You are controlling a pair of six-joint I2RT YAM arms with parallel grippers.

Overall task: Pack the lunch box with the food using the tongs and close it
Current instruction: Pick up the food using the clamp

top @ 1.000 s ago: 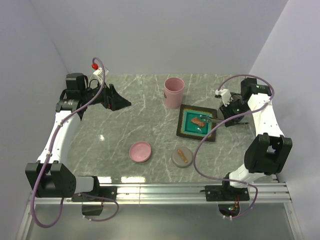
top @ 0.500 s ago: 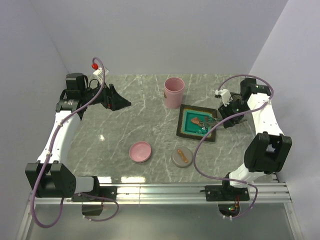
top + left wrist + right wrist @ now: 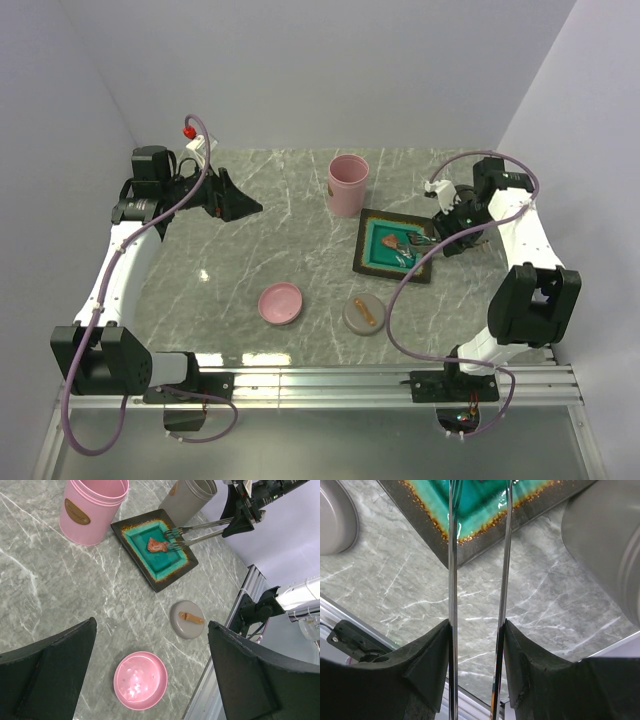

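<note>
The right hand (image 3: 476, 630) was clenched on the tongs (image 3: 452, 580), one finger pressed against the outside of each arm, and the two arms stood apart. The tongs slanted down over the right edge of the tray (image 3: 161, 562), their forked tips open above its teal inside. A red food piece (image 3: 156, 545) lay in the tray just beside the lower tip; I could not tell whether they touched.

The left hand (image 3: 238, 205) hung above the far left part of the table (image 3: 50, 580), released, spread wide and grasping nothing, well apart from the tray.

An orange food piece (image 3: 191, 617) lay on a small grey dish (image 3: 180, 630) on the table, near the tray on the side toward the arms' bases. A pink bowl (image 3: 140, 680) sat left of that dish. A pink cup (image 3: 92, 507) stood upright just beyond the tray's far left corner, and a grey can (image 3: 187, 497) stood behind the tray on the right hand's side.
</note>
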